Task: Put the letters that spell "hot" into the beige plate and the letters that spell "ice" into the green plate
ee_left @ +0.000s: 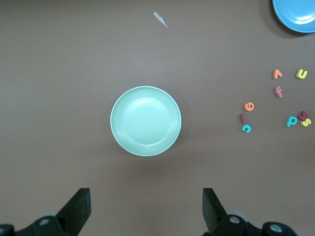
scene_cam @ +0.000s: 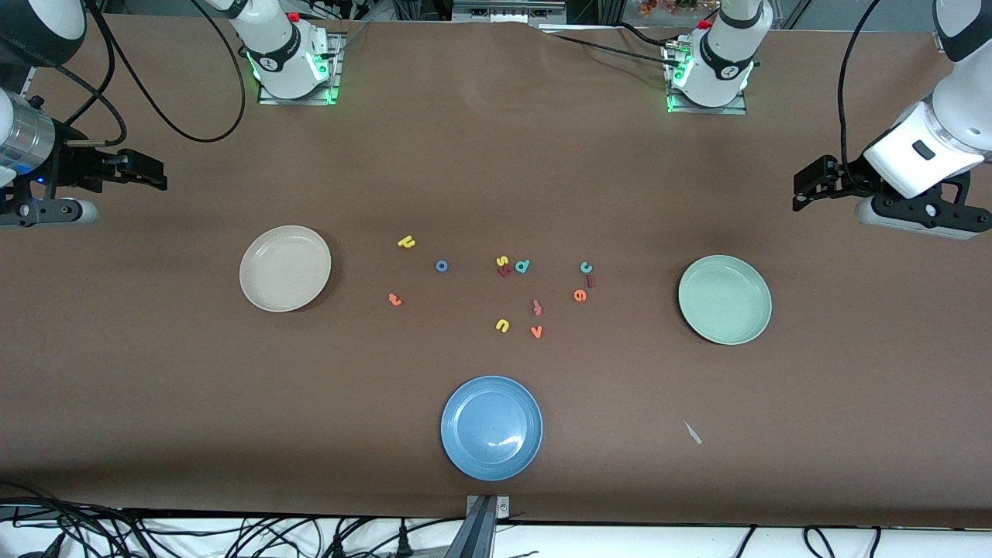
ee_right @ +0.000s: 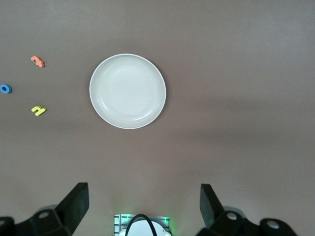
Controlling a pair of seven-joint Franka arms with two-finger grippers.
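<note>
The beige plate (scene_cam: 285, 268) (ee_right: 127, 91) lies toward the right arm's end of the table and holds nothing. Beside it lie the yellow h (scene_cam: 406, 242) (ee_right: 38, 110), blue o (scene_cam: 441, 266) (ee_right: 5, 89) and orange t (scene_cam: 394, 299) (ee_right: 37, 61). The green plate (scene_cam: 725, 299) (ee_left: 145, 121), also with nothing in it, lies toward the left arm's end. Near it sit the teal c (scene_cam: 586, 267) (ee_left: 246, 128), dark red i (scene_cam: 590, 281) (ee_left: 241, 118) and orange e (scene_cam: 580, 295) (ee_left: 249, 106). My left gripper (scene_cam: 803, 187) (ee_left: 146, 206) hangs open over bare table beside the green plate. My right gripper (scene_cam: 159, 177) (ee_right: 143, 204) hangs open beside the beige plate.
A blue plate (scene_cam: 491, 427) (ee_left: 295, 14) sits near the front camera's edge. Other letters lie mid-table: yellow s (scene_cam: 501, 261), teal d (scene_cam: 522, 266), pinkish f (scene_cam: 537, 308), yellow u (scene_cam: 502, 325), orange v (scene_cam: 535, 332). A small paper scrap (scene_cam: 692, 432) lies on the table.
</note>
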